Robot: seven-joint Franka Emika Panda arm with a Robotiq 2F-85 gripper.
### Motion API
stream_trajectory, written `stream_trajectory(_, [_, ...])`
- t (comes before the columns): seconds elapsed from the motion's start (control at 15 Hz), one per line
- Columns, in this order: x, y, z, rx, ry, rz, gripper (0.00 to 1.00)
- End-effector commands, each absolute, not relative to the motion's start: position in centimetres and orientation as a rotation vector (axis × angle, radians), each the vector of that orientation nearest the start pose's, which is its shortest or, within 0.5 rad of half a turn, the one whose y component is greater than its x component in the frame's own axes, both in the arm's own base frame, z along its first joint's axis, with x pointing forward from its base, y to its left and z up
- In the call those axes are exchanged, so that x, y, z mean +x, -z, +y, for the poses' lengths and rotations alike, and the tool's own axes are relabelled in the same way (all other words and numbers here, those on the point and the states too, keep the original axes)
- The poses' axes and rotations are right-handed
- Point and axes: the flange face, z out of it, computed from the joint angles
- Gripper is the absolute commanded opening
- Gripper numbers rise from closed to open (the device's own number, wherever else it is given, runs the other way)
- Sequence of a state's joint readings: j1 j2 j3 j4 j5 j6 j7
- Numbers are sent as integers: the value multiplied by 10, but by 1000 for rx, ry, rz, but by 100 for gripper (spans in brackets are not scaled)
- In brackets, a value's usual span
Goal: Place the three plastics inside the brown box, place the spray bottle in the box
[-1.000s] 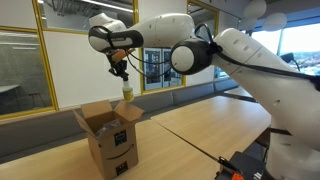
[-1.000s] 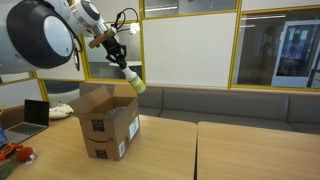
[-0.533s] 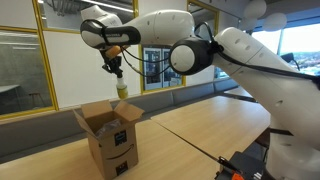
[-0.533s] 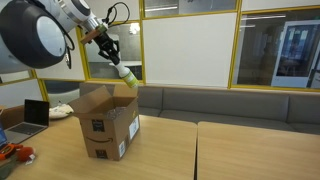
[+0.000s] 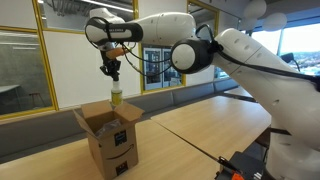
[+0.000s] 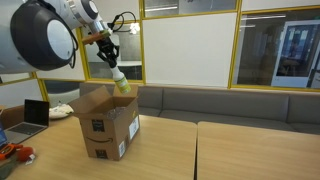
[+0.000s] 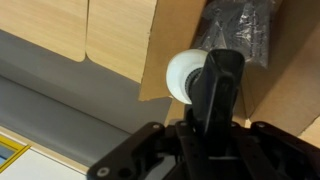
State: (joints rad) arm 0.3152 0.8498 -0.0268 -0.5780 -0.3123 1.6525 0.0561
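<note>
The gripper point(image 5: 114, 78) is clamped tight on the spray bottle point(image 5: 116, 96), long axis hanging toward six o'clock, above the brown box point(image 5: 100, 150); in the wrist view the opening lies at one o'clock

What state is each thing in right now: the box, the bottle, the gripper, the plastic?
Box: upright, flaps open.
Spray bottle: held by its top in the air above the box, not yet inside.
Gripper: shut on the spray bottle.
Plastic: lying inside the box.
</note>
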Motion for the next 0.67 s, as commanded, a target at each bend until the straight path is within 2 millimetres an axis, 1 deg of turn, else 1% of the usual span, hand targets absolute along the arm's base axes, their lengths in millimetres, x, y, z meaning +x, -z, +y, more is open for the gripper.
stream_trajectory(0.0, [749, -542, 187, -3261, 496, -393, 10])
stream_trajectory(0.13, [754, -529, 177, -3238, 446, -368, 11])
stream_trajectory(0.4, [765, -490, 157, -3169, 327, -351, 13])
stream_trajectory(0.6, [769, -463, 151, -3120, 250, -363, 12])
